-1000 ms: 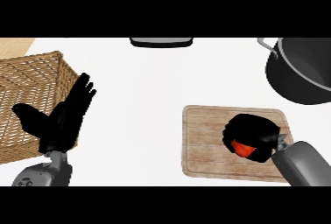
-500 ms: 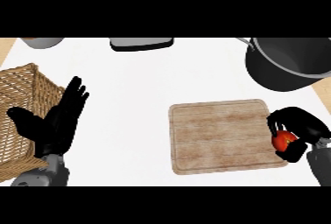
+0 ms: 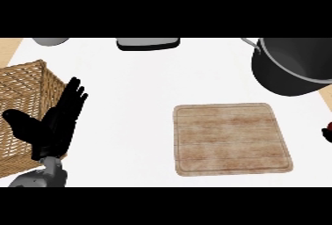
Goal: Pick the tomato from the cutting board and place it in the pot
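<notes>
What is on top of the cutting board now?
Nothing lies on the cutting board; its whole wooden top shows bare. Only a red speck, probably the tomato, shows at the view's right edge, off the board.

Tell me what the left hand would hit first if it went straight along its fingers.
Likely nothing: the left hand points away and slightly right, over bare counter, past the basket, between the grey dish and dark tray at the far edge. Height is unclear.

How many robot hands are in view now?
2. The left hand rests open by the wicker basket; the right hand barely shows at the right edge, mostly hidden.
</notes>
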Motion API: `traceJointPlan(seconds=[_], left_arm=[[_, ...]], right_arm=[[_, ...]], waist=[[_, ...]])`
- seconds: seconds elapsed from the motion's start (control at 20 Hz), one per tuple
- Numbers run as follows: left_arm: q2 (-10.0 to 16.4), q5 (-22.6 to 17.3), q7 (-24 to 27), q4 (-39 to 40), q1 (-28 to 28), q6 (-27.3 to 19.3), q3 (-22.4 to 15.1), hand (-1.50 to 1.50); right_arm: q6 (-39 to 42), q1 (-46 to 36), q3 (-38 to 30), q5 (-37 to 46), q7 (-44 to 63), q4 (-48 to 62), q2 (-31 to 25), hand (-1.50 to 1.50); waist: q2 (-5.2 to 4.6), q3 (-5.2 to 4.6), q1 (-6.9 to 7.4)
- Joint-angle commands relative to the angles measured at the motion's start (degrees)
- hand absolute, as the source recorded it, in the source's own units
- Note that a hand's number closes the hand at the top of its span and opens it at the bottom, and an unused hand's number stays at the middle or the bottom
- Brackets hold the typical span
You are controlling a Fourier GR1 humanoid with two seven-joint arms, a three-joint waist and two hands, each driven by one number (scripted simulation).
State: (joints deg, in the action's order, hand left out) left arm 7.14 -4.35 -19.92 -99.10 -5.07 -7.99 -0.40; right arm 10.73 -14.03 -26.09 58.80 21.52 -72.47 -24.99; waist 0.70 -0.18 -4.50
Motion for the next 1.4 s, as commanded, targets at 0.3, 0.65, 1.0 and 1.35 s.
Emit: traceJointPlan(seconds=[0.3,0.65,1.0,1.35], left_arm=[[-1.1,0.5,-1.6,-0.5,-1.8,0.5,-2.2,0.0],[-0.3,-1.5,1.5,0.3,0.3,4.2,-1.8,0.0],[-2.4,1.1,0.0,1.9,-3.3,1.6,-2.5,0.0],[-3.1,1.8,3.5,5.7,-4.0,2.3,-2.3,0.0]], right_arm=[[6.6,1.1,-2.8,0.2,15.9,-33.2,-1.6,1.5],[13.4,-14.3,0.2,-2.1,20.1,-37.6,-6.9,1.5],[8.9,-27.4,4.9,-0.6,23.4,-20.7,-7.4,1.5],[-0.6,-34.0,2.2,-0.2,17.4,1.8,-10.6,1.5]], waist=[[-0.13,0.07,3.08],[-0.52,0.07,4.89],[-0.82,0.15,5.29],[-1.05,0.17,5.43]])
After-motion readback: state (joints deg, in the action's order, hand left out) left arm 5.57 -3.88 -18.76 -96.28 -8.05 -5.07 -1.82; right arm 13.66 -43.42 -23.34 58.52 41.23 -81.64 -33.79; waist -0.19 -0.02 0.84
